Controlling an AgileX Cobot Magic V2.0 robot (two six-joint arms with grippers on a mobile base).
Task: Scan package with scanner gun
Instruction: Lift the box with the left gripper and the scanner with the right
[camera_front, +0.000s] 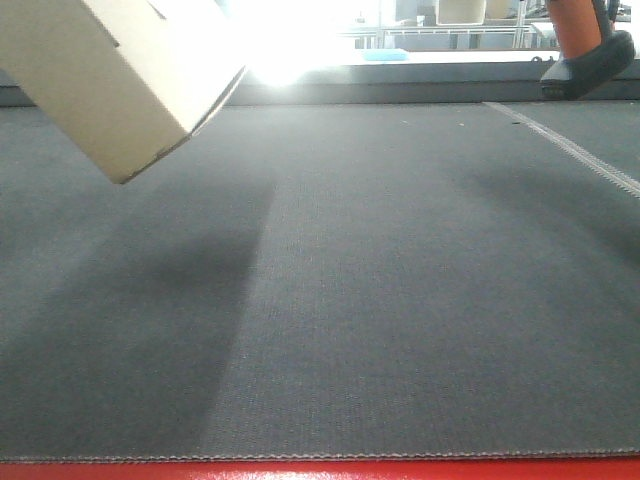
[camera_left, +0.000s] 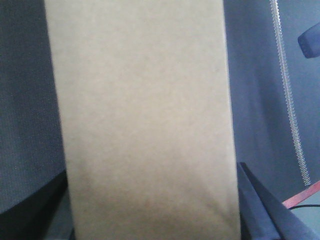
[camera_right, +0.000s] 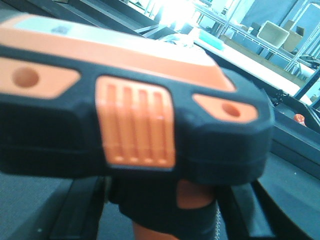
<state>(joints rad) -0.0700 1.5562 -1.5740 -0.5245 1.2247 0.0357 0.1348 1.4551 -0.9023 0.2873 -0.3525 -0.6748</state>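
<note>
Both items hang above the bench (camera_front: 400, 300): left jaws clamp the package (camera_left: 145, 120), right jaws grip the scanner (camera_right: 135, 125), likely so its head can face the package.

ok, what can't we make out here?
- Barcode sticker: not visible. The package fills the left wrist view with a plain face, and the front view's frame edge crops it.
- Scanner gun: blurred in the right wrist view. The front view shows only its foot and stem.
- Scan aim: unclear.
</note>
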